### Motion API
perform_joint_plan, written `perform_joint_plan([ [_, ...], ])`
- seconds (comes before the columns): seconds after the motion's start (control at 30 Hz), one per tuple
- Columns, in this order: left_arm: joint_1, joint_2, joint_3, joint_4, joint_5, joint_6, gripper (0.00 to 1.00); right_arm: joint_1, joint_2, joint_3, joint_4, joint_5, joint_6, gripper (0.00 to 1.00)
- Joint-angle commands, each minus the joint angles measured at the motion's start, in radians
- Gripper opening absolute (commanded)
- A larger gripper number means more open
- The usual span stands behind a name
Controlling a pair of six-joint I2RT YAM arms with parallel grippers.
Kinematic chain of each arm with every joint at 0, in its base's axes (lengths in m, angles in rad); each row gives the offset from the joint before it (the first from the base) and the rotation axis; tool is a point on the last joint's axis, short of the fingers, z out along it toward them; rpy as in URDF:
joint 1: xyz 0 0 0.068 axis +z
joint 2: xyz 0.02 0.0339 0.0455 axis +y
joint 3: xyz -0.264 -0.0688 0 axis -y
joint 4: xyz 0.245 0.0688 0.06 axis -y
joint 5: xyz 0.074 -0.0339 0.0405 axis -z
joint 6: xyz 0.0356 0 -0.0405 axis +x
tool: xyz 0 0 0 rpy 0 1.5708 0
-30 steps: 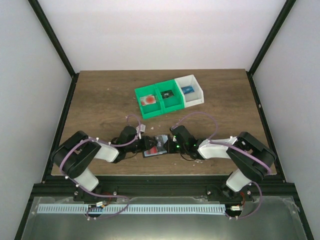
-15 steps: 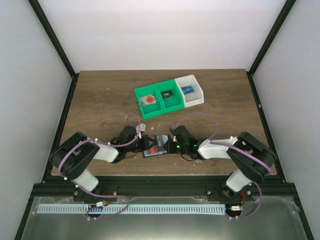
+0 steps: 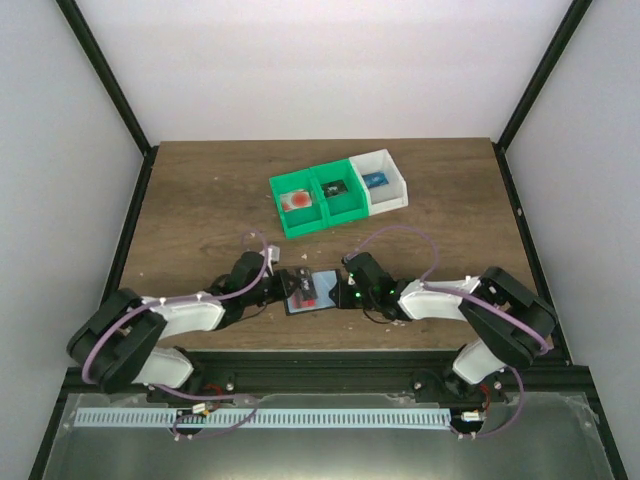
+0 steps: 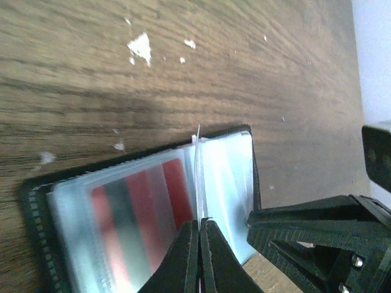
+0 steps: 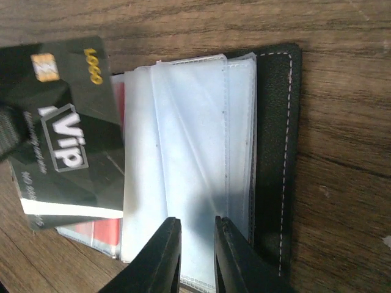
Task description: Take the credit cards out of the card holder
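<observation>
- While the right arm is keeping its pose of a second ago, the left arm is drawing back and rising a little, and the left claw (image 3: 277, 282) is sitting a little further left of the card holder (image 3: 310, 290) than before.
- The card holder is lying open near the front edge of the desk, between the two claws, in the same spot.
- Only the left wrist view is showing the left claw pinched shut on a thin card seen edge-on, with a red credit card (image 4: 146, 207) lying under a clear sleeve beside it.
- The right wrist view is showing that card's face best: a black credit card (image 5: 61, 134) with a gold chip, sticking out past the holder's left side.
- That view is also showing the right claw (image 3: 338, 292) almost closed, resting over the clear sleeves (image 5: 189, 152) of the holder.
- White crumbs (image 4: 140, 47) are lying on the brown wood-grain desk.
- Two green bins (image 3: 315, 200) and a white bin (image 3: 385, 185) are standing in a row further back, each holding a small item.
- White walls (image 3: 330, 70) and black frame posts are enclosing the desk.
</observation>
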Motion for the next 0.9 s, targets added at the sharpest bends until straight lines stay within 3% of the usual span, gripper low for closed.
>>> perform_joint_plan([
  [0.0,0.002,-0.108,-0.02,-0.12,-0.13,0.007,0.0,-0.002,-0.027,0.005,-0.084,0.008,0.013,0.2],
  [0.2,0.002,-0.306,-0.045,-0.157,-0.144,-0.022,0.0,-0.001,-0.168,0.006,-0.061,-0.059,0.032,0.29],
  [0.33,0.002,-0.475,-0.074,-0.163,-0.137,-0.064,0.0,-0.001,-0.302,-0.051,0.1,-0.155,0.073,0.37],
  [0.4,0.002,-0.553,-0.109,-0.12,-0.111,-0.096,0.0,0.0,-0.347,-0.088,0.213,-0.213,0.115,0.46],
  [0.67,0.002,-0.721,-0.224,0.134,0.013,-0.255,0.0,0.005,-0.349,-0.126,0.507,-0.344,0.244,0.62],
  [0.87,0.002,-0.704,-0.247,0.295,0.087,-0.304,0.0,0.019,-0.276,-0.075,0.549,-0.416,0.282,0.53],
])
